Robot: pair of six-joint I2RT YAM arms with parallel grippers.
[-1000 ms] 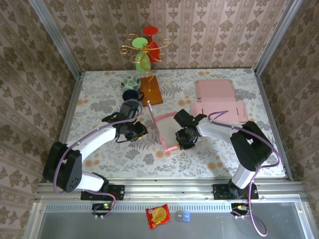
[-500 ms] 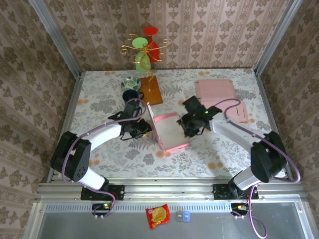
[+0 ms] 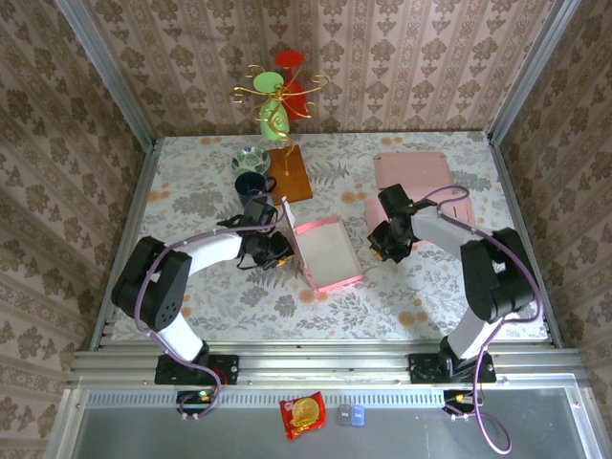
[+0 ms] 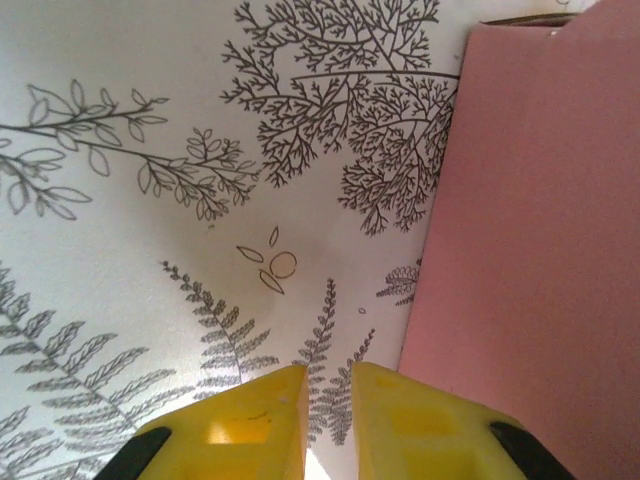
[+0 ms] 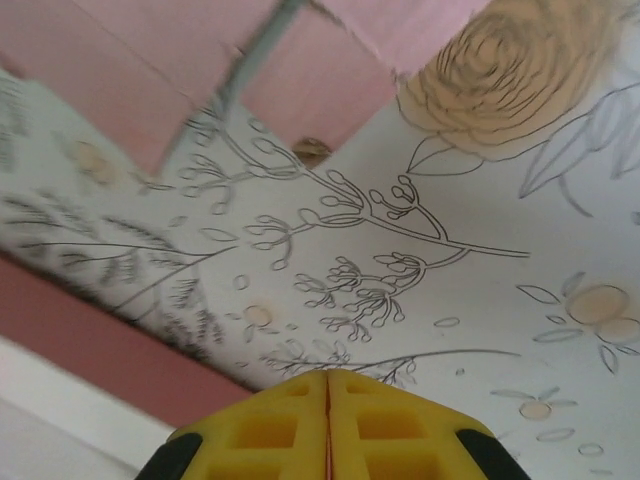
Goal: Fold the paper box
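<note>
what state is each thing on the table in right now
paper box, part folded: tray open at the top, one flap standing up on its left side
left gripper, jaws a narrow gap apart, holding nothing
right gripper, jaws shut, empty
flat pink sheets, unfolded, lying flat
cup, upright

paper box point(image 3: 325, 251): pink outside, paler inside.
flat sheets point(image 3: 411, 172): the same pink.
tablecloth point(image 3: 191, 201): white, with grey fern and branch line-drawing and peach roses.
left gripper point(image 4: 328, 378), right gripper point(image 5: 327, 378): yellow fingers.
walls point(image 3: 430, 57): tan damask wallpaper.
board point(image 3: 292, 177): brown wood.
cup point(image 3: 251, 184): dark blue.
bowl point(image 3: 251, 158): green-and-white pattern.
ornament point(image 3: 277, 96): red, green, gold wire.
snack packet point(image 3: 302, 414): red, with yellow.
</note>
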